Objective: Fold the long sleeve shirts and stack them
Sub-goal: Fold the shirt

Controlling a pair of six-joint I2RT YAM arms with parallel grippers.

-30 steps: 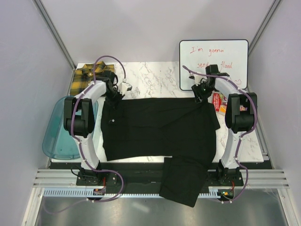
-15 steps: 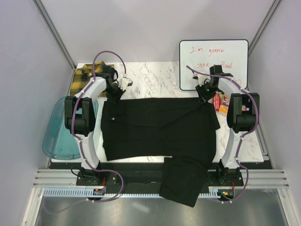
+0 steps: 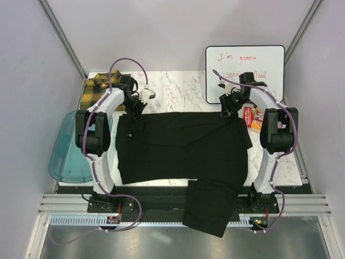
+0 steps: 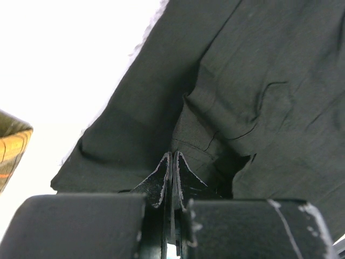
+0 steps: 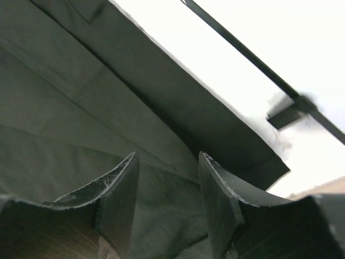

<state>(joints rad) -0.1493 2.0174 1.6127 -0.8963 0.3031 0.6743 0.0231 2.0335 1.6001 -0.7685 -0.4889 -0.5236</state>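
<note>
A black long sleeve shirt [image 3: 183,145] lies spread flat across the marble table [image 3: 178,89], and one sleeve [image 3: 209,206] hangs over the near edge. The yellow-and-black plaid shirt [image 3: 97,89] sits bunched at the back left corner. My left gripper [image 3: 135,110] is at the black shirt's far left corner. In the left wrist view that gripper [image 4: 172,154] is shut, with a puckered ridge of black cloth [image 4: 259,81] running into its tips. My right gripper [image 3: 226,110] is at the far right corner. It [image 5: 167,156] stands open, fingers straddling the black cloth [image 5: 64,113] near its hem.
A whiteboard [image 3: 245,73] with red writing leans at the back right. A colourful packet [image 3: 249,116] lies beside the right arm. A translucent blue tub [image 3: 67,148] sits off the table's left edge. Grey walls close in both sides.
The left gripper has closed fully at the shirt's far left corner and shifted slightly. The right gripper's jaws have spread wider.
</note>
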